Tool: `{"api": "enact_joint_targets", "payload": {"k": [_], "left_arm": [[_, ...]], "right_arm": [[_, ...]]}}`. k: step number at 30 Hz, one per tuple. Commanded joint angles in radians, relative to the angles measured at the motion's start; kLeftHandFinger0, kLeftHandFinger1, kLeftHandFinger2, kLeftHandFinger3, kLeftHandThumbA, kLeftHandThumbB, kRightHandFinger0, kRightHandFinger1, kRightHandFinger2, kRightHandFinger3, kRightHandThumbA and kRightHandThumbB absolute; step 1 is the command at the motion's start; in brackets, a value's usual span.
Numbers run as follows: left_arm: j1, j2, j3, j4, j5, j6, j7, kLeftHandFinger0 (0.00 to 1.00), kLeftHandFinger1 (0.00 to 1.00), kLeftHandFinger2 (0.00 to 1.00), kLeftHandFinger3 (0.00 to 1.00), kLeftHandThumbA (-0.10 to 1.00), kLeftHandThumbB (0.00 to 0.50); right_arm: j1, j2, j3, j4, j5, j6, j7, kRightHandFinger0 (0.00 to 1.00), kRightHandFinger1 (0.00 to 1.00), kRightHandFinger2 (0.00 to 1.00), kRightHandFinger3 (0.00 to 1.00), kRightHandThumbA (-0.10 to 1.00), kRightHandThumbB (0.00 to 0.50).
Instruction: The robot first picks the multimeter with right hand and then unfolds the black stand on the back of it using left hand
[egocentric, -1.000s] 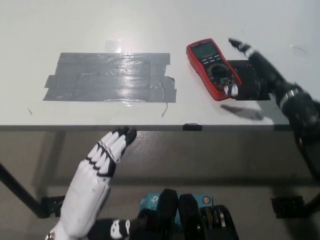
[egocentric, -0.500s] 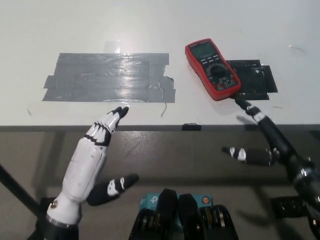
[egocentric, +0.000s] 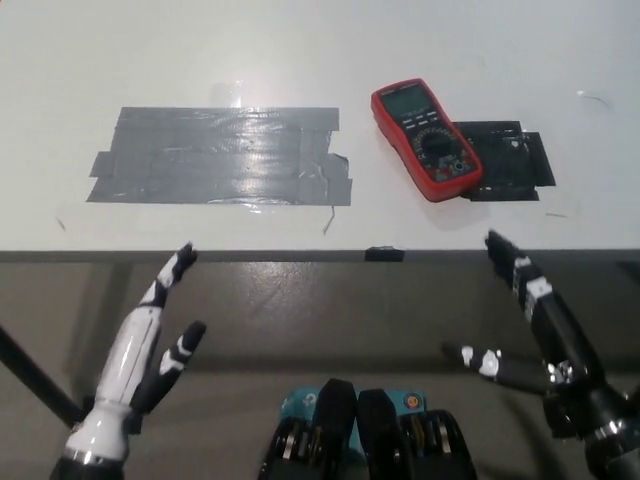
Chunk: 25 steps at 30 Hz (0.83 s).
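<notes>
The red multimeter (egocentric: 425, 139) lies face up on the white table (egocentric: 300, 50), display toward the far side, its lower right end resting over a black tape patch (egocentric: 510, 160). No hand touches it. My black right hand (egocentric: 535, 320) hangs open below the table's front edge at the lower right, fingers spread. Open too, my white left hand (egocentric: 140, 350) is at the lower left, also below the edge. The stand on the multimeter's back is hidden.
A wide patch of grey tape (egocentric: 220, 155) covers the table left of the multimeter. The table's front edge (egocentric: 300, 255) runs across the middle of the picture. A dark table leg (egocentric: 35, 385) slants at the lower left.
My right hand has pulled back from beside the multimeter to below the table edge. My left hand has dropped lower and to the left. The multimeter stays in place.
</notes>
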Motion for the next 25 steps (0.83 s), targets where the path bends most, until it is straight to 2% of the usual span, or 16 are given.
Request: {"api": "enact_joint_targets", "payload": {"k": [1, 2, 8, 11, 16, 25], "left_arm": [[0.023, 0.013, 0.004, -0.019, -0.085, 0.048, -0.050, 1.00, 1.00, 1.00, 1.00, 1.00, 0.169], [0.030, 0.012, 0.002, -0.019, -0.081, 0.049, -0.049, 1.00, 1.00, 1.00, 1.00, 1.00, 0.163], [0.076, 0.013, -0.009, -0.025, -0.071, 0.053, -0.059, 1.00, 1.00, 1.00, 1.00, 1.00, 0.186], [0.082, 0.015, -0.012, -0.036, -0.070, 0.060, -0.069, 1.00, 1.00, 1.00, 1.00, 1.00, 0.170], [0.091, 0.014, -0.010, -0.035, -0.069, 0.059, -0.072, 1.00, 1.00, 1.00, 1.00, 1.00, 0.174], [0.088, 0.015, -0.004, -0.041, -0.073, 0.077, -0.077, 1.00, 1.00, 1.00, 1.00, 1.00, 0.185]], "right_arm": [[0.029, -0.006, -0.008, -0.018, 0.032, -0.066, 0.027, 1.00, 1.00, 1.00, 1.00, 0.95, 0.299], [0.036, -0.007, -0.007, -0.017, 0.037, -0.070, 0.032, 1.00, 1.00, 1.00, 1.00, 0.94, 0.286], [0.089, -0.011, -0.005, -0.023, 0.052, -0.067, 0.055, 1.00, 1.00, 1.00, 1.00, 0.93, 0.302], [0.091, -0.012, -0.005, -0.029, 0.045, -0.054, 0.057, 1.00, 1.00, 1.00, 1.00, 0.93, 0.312], [0.095, -0.012, -0.005, -0.013, 0.055, -0.072, 0.066, 1.00, 1.00, 1.00, 1.00, 0.91, 0.312], [0.088, -0.007, -0.006, -0.022, 0.064, -0.043, 0.076, 1.00, 1.00, 1.00, 1.00, 0.88, 0.312]]}}
